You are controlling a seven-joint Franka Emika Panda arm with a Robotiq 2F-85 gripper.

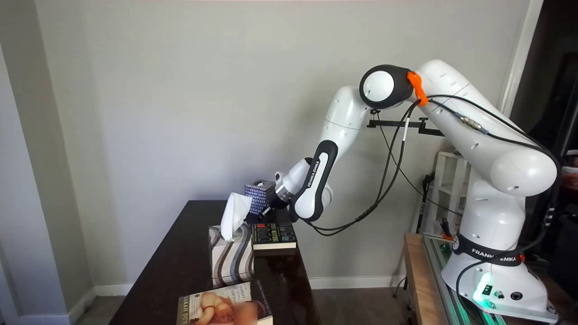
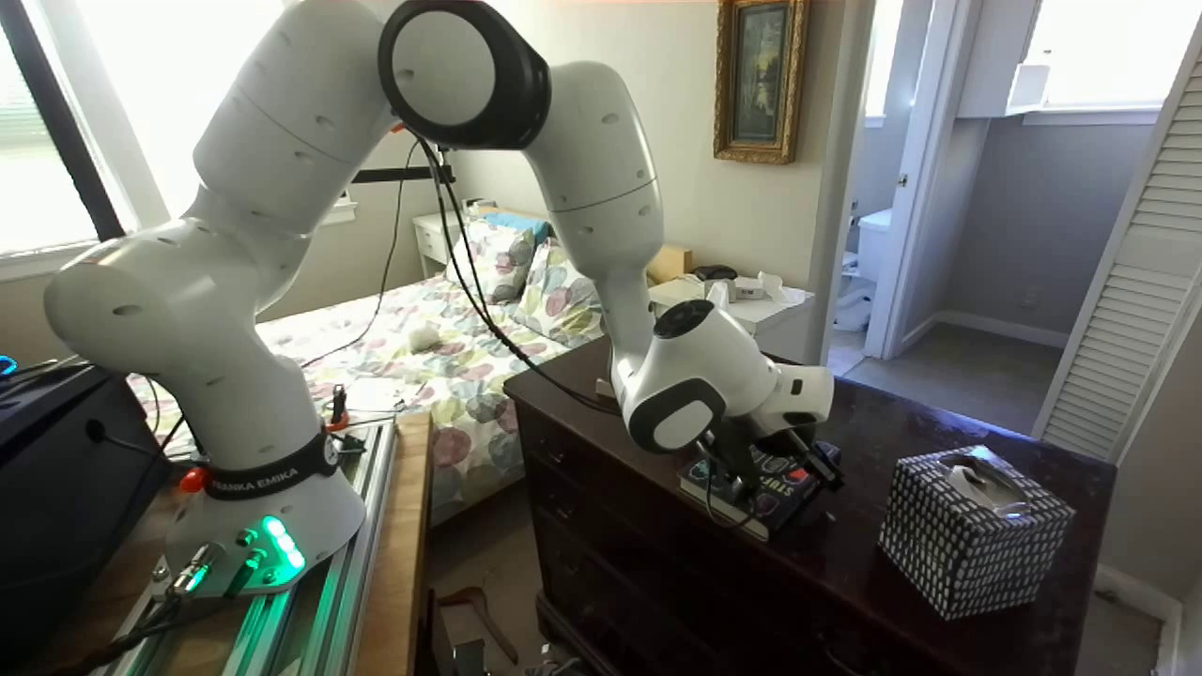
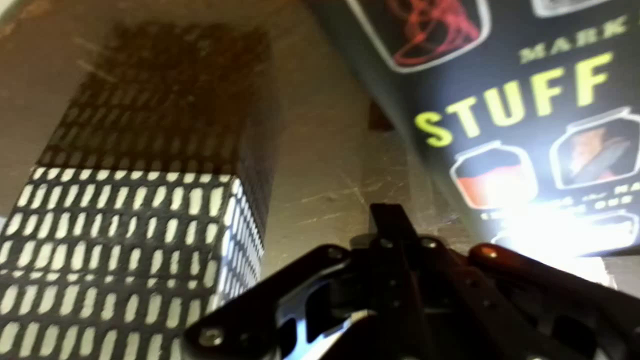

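Note:
My gripper (image 3: 392,215) is shut, its fingertips together and nothing visible between them. It hangs low over the dark dresser top, tilted downward, in the gap between a tissue box and a book. On one side stands the black tissue box with white dashes (image 3: 110,260), mirrored in the glossy surface; in an exterior view the same tissue box (image 2: 977,535) sits apart from the gripper (image 2: 828,469). Opposite lies a dark book with yellow "STUFF" lettering (image 3: 520,105) and drawn jars. The arm partly covers that book (image 2: 779,483) in an exterior view; any contact cannot be told.
A striped tissue box (image 1: 232,259) with a white tissue sticking up stands nearer the camera on the dresser (image 1: 180,253). Another book (image 1: 216,304) lies in front of it. The wall rises behind. Cables (image 1: 384,189) droop from the arm. A bed (image 2: 404,357) is beyond.

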